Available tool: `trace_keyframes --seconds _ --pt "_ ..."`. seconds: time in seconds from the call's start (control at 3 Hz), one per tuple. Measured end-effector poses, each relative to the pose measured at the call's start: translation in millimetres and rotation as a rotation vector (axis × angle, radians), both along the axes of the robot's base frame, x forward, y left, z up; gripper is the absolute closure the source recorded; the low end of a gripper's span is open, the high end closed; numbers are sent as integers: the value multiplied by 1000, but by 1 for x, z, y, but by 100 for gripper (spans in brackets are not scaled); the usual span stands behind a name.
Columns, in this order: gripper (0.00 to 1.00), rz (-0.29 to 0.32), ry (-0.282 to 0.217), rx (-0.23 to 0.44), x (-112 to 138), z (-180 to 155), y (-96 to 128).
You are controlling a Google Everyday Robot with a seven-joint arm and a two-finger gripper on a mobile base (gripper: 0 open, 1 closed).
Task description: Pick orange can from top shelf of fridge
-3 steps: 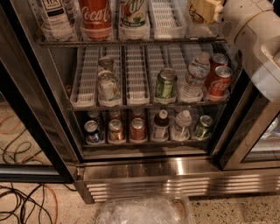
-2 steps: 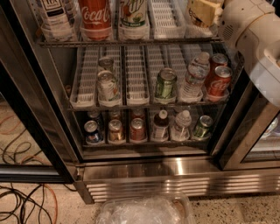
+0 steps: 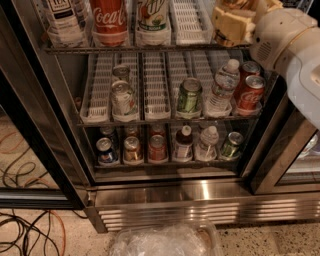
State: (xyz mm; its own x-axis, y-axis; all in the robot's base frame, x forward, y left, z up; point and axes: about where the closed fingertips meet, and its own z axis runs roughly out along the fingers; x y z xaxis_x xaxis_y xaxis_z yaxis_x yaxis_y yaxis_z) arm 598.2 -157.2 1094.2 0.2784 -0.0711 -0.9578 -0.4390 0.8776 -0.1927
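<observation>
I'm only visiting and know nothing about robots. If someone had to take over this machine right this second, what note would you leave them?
Gripper: inside the fridge, at the right end of the top shelf. Whether it has a grip on anything cannot be told.
Orange can: only a strip of orange-gold shows at the picture's top edge, just behind the gripper, in the top shelf's right lane.
Done: the gripper is at the can.
Left: confirm the grasp, lift the can, and draw it out of the fridge.
</observation>
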Motion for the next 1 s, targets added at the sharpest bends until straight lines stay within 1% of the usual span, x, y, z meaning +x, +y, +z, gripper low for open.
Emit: trace_keyframes --seconds 0.33,0.67,1.0 --pt "100 52 41 -21 -14 -14 8" --pt "100 104 77 -45 -27 -27 11" --pt "100 172 101 -84 -43 -35 14"
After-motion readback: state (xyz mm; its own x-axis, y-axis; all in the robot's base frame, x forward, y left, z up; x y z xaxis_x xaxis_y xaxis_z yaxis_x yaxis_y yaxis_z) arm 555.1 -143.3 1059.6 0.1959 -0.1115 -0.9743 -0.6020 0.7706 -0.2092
